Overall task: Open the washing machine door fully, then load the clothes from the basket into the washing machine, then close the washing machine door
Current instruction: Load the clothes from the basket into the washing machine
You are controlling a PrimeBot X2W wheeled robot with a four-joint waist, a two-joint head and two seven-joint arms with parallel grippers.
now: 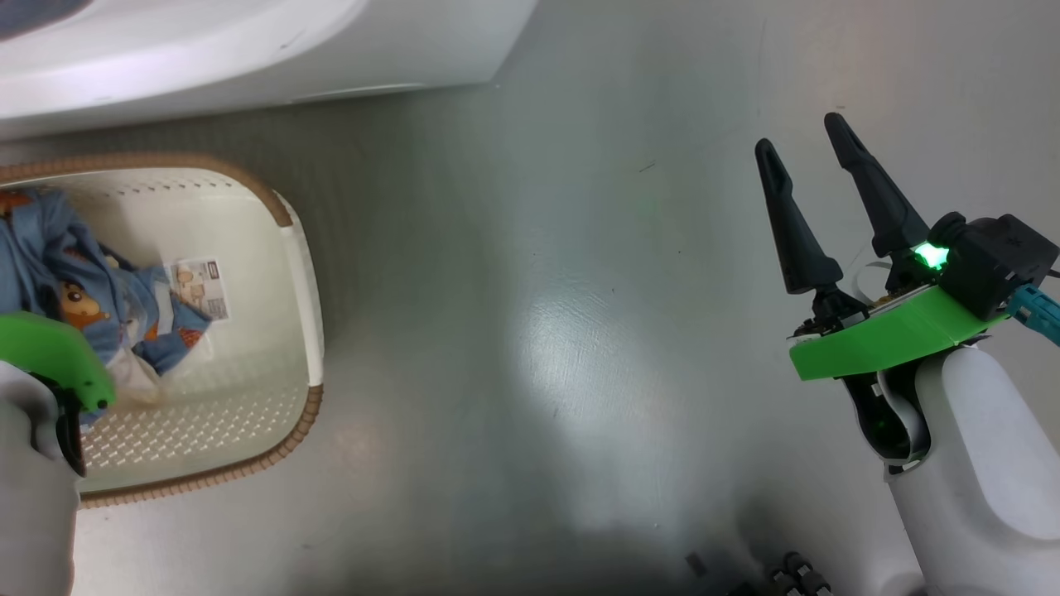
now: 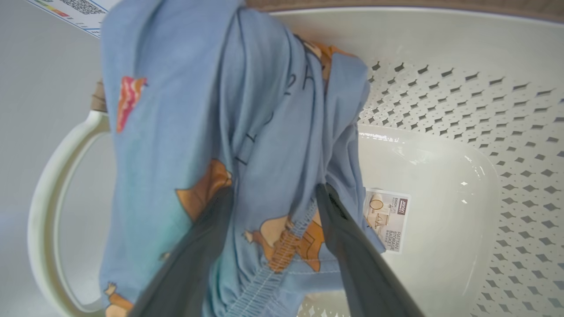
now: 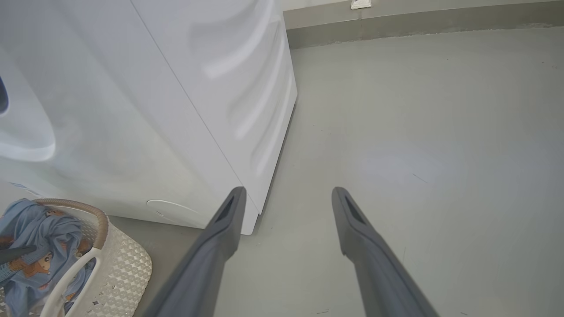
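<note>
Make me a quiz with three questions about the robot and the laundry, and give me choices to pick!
1. Where are the clothes? A on a chair; B in the basket; C on a shelf.
2. What colour are the clothes mostly? A red; B black; C light blue.
3. How is the right hand? A open and empty; B shut on a sock; C holding a cup.

Answers: 1 B, they lie bunched inside the cream basket. 2 C, the fabric is light blue with orange bears on it. 3 A, it is spread wide above the floor with nothing in it.
</note>
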